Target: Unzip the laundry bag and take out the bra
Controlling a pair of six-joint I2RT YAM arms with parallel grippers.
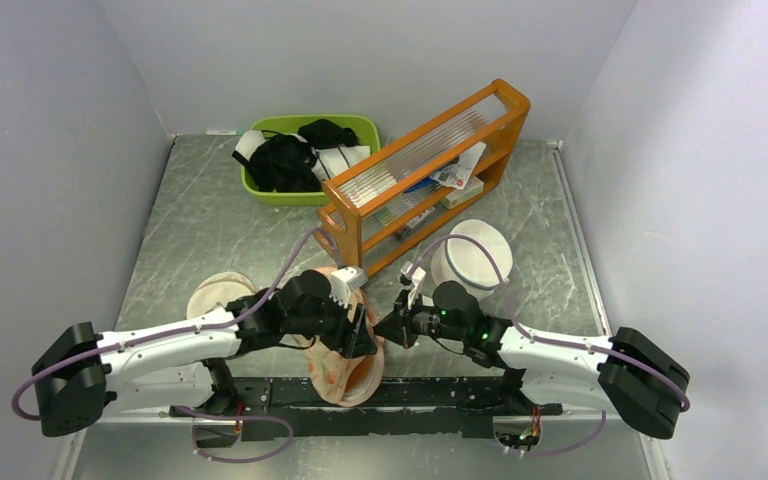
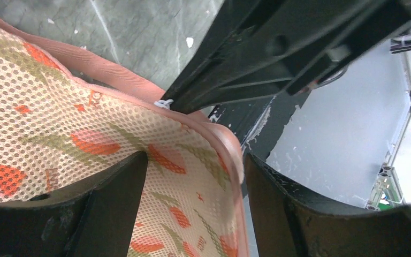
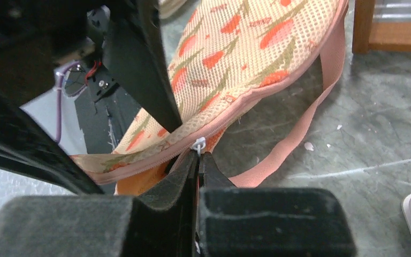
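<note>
From above, the laundry bag [image 1: 345,378] sits at 6 o'clock on the surface [image 1: 220,230], by its near edge. The left wrist shows the left end effector [image 2: 195,171] released, the bag's rim between its fingers. The right wrist shows the right end effector [image 3: 199,160] clenched on the white zipper tie [image 3: 198,143].

I count two pincers of my own, my left pincer [image 1: 366,336] and my right pincer [image 3: 198,160], and one laundry bag [image 1: 343,378] with one white zipper pull [image 3: 198,143]. Beyond them I count one green bin [image 1: 360,128], one orange rack [image 1: 505,108], one white cylindrical bag [image 1: 472,252] and one round beige pouch [image 1: 218,292].
</note>
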